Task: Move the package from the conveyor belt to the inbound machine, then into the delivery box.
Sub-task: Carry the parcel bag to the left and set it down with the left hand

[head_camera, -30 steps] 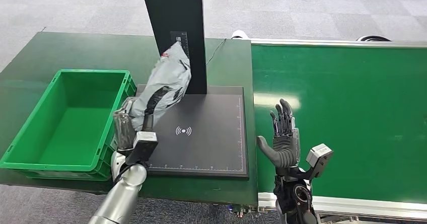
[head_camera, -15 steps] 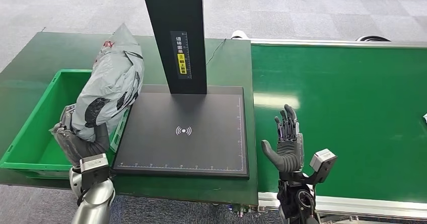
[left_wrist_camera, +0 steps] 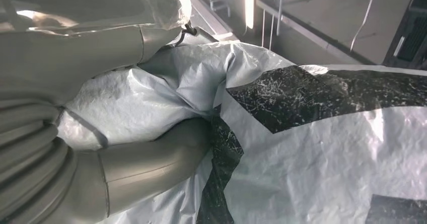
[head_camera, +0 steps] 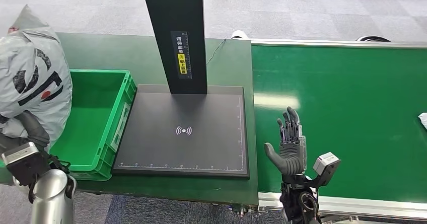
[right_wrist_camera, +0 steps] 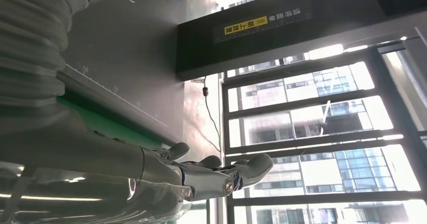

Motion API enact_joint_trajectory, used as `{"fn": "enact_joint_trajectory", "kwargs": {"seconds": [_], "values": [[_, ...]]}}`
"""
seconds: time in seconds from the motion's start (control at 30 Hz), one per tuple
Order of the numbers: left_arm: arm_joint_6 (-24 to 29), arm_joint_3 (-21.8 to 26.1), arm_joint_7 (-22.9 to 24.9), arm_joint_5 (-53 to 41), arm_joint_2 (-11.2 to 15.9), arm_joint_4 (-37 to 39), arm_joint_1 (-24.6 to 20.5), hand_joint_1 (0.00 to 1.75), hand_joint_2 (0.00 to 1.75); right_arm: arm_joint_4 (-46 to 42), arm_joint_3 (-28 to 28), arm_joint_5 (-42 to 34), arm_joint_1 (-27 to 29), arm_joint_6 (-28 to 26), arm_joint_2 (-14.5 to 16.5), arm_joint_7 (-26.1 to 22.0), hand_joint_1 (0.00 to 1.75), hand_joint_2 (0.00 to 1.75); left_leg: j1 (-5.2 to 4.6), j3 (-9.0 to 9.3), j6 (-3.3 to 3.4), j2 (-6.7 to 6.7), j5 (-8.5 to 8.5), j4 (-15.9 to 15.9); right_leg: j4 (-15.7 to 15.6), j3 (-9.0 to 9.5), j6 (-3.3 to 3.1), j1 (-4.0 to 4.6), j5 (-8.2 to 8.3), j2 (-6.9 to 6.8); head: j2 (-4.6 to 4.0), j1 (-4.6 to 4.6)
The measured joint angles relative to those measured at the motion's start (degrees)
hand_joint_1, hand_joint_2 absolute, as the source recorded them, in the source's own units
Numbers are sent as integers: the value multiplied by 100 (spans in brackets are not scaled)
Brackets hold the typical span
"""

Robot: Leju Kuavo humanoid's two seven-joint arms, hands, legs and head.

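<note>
Left hand (head_camera: pixel 22 133) is what I watch: it grasps the package (head_camera: pixel 31 83), thumb and fingers wrapped around the lower end, and my left wrist view confirms it, the grey thumb (left_wrist_camera: pixel 151 156) pressed into the crinkled grey plastic (left_wrist_camera: pixel 312 148). From the hand, the package rises toward 12 o'clock, its long axis close to upright and leaning slightly away from me, the knotted tip at the top. It hangs in the air at the far left of my head view, not resting on anything.

What the coming move turns on is this: the delivery box (head_camera: pixel 103 116), the green crate, has its open cavity at about 3 o'clock from the package, just beside it, and the package sits over the crate's left rim or slightly outside it; I cannot tell which. I judge that I need to bring the hand toward 3 o'clock and tip the package down before letting go, otherwise it may catch the rim or fall outside.

Further out at 3 o'clock lies the inbound machine (head_camera: pixel 184 131), its dark pad and black post on the table (head_camera: pixel 100 50), then the conveyor belt (head_camera: pixel 352 98). My right hand (head_camera: pixel 288 146) hovers released, fingers spread and pointing up, at the near edge of the belt, well apart from the package, so the left hand alone serves here.
</note>
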Motion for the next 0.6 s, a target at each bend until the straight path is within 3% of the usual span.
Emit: {"fn": "enact_joint_trajectory", "kwargs": {"seconds": [0.1, 0.23, 0.47, 0.6], "values": [[11, 102, 80, -141, 44, 61, -60, 171, 175, 0, -6, 0, 0, 2, 0, 0, 0, 175, -1, -1, 0, -1, 0, 0, 0, -1, 0, -1, 0, 0, 1, -1], [-6, 286, 524, -617, 264, 585, -424, 170, 175, 0, -13, 0, -2, 31, 1, 0, 0, 175, 0, 0, -1, -4, 0, 0, 0, -3, 0, 1, 0, -1, 0, -1], [-118, 650, 1050, -1432, 950, 2920, -1584, 164, 175, 2, -13, -5, -7, 101, -3, 0, 0, 175, 15, 1, -16, 0, 11, 0, 5, -5, -13, 13, 8, 0, 0, -1], [-197, 632, 1526, -2110, 1109, 4159, -2087, 158, 175, 2, -11, -6, -6, 107, -2, 0, 0, 175, 12, -2, -16, -2, 11, 0, 4, -4, -13, 10, 8, -1, 0, 2]]}}
